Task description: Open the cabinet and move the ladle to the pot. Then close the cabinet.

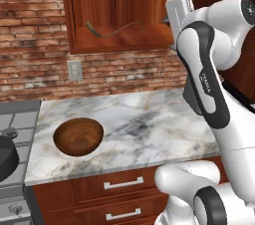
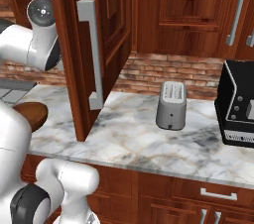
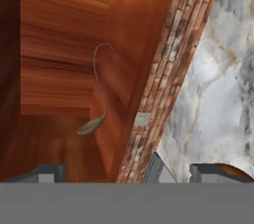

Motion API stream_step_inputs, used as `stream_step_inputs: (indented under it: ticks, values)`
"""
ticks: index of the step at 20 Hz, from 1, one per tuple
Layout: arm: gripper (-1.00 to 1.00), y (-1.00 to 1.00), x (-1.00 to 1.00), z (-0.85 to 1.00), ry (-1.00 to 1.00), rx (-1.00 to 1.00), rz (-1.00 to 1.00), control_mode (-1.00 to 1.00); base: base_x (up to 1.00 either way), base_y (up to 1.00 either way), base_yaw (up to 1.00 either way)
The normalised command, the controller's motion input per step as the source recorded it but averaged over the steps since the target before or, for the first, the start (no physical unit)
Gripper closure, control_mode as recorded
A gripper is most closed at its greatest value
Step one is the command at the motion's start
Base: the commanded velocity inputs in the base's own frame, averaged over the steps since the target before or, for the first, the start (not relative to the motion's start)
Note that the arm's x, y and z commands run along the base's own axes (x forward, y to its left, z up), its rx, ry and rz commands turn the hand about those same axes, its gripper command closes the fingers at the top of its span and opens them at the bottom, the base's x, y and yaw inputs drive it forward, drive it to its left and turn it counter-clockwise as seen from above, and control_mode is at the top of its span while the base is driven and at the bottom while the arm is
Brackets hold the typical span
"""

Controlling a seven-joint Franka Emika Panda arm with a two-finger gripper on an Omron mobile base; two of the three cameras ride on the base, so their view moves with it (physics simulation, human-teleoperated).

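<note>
The cabinet (image 1: pixel 119 45) stands open, its door (image 2: pixel 67 44) swung out with the long silver handle (image 2: pixel 93 54) facing the right base camera. The thin ladle (image 1: pixel 115 28) lies on the cabinet's shelf, bowl end to the left. In the hand view the ladle (image 3: pixel 97 94) lies inside the wooden box, ahead of my gripper (image 3: pixel 129 176). The gripper is open, nothing sits between its fingertips (image 3: pixel 47 173), and it is apart from the ladle. The dark pot (image 1: pixel 6 158) sits on the stove at the far left edge, partly cut off.
A brown wooden bowl (image 1: pixel 78 136) rests on the marble counter (image 1: pixel 149 124) near the stove. A toaster (image 2: pixel 171 105) and a black appliance (image 2: pixel 238 104) stand further right. A wall outlet (image 1: pixel 74 70) is set in the brick under the cabinet. Drawers (image 1: pixel 123 184) run below the counter.
</note>
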Motion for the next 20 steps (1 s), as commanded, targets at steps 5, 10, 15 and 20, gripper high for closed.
stream_step_inputs:
  ticks: [5, 10, 15, 20]
  values:
    - [-1.0, 0.0, 0.38, 0.0, 0.0, 0.03, 0.0, -1.0, 0.0, 0.0, 0.0]
    - [-1.0, 0.0, 0.39, 0.0, 0.0, 0.01, 0.0, -1.0, 0.0, 0.0, 0.0]
    - [-1.0, 0.0, 0.43, 0.0, 0.0, 0.01, 0.0, -1.0, 0.0, 0.0, 0.0]
    - [-1.0, 0.0, 0.44, 0.0, 0.0, 0.0, 0.0, -1.0, 0.0, 0.0, 0.0]
